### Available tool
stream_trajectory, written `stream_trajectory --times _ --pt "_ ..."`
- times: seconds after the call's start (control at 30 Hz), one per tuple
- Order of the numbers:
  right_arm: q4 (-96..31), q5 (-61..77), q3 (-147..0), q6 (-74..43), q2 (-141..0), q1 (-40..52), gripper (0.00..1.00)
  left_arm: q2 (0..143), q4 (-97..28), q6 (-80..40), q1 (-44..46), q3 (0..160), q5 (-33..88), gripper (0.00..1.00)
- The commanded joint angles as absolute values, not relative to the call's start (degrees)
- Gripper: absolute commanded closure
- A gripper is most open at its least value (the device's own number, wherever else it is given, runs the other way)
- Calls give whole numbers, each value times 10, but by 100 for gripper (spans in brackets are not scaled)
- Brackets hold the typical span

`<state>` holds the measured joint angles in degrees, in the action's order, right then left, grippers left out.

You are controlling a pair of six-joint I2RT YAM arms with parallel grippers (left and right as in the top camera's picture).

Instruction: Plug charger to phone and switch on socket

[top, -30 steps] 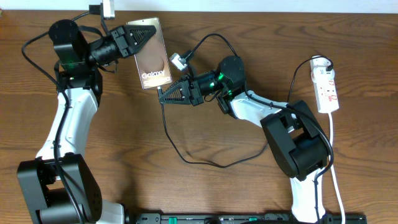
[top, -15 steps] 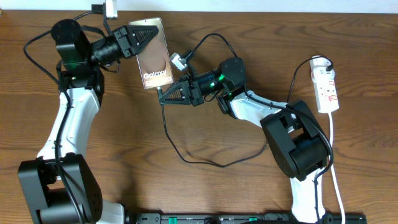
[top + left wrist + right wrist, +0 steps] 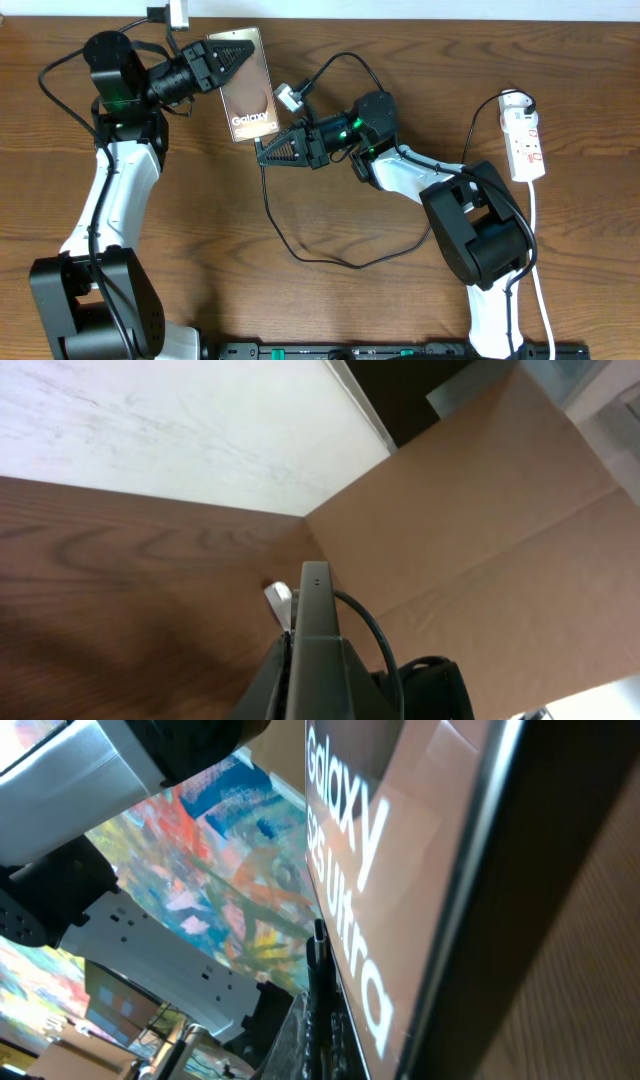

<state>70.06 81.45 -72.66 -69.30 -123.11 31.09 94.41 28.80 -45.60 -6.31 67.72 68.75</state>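
**A:** What is threatening the plug-in from here?

**B:** You are holding the phone (image 3: 245, 85) over the tabletop (image 3: 200, 250), near its far edge and left of the middle. Your left gripper (image 3: 232, 58) is clenching on the phone's far end. That grip is biting one end only, so a sideways push from the other arm is likely to twist the phone in it. The socket (image 3: 525, 140) is lying by the right edge, well apart, with its switch waiting. Your right gripper (image 3: 266, 155) is pinching the charger (image 3: 300, 252) at its end, just beside the phone's near end. The charger's slack is looping toward the near edge and may be dragging the end off line.

**A:** And what is each camera adding?

**B:** Overhead is giving you both arms and the loop, and the plug's tip at the phone's near end. The right wrist is showing the connector tip (image 3: 318, 955) rising close against the lettered face, so you may be aiming at glass. The port is not showing anywhere. The left wrist is showing the phone's dark edge between closed jaws.
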Motion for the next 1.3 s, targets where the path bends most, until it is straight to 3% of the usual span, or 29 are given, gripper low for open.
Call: stream_trajectory --times 0.0,1.27 --pt "692 820 -731 -681 -1229 317 99 943 295 -474 -61 676 672 93" --pt "692 831 -731 -681 -1229 306 99 943 295 -463 -62 676 706 92"
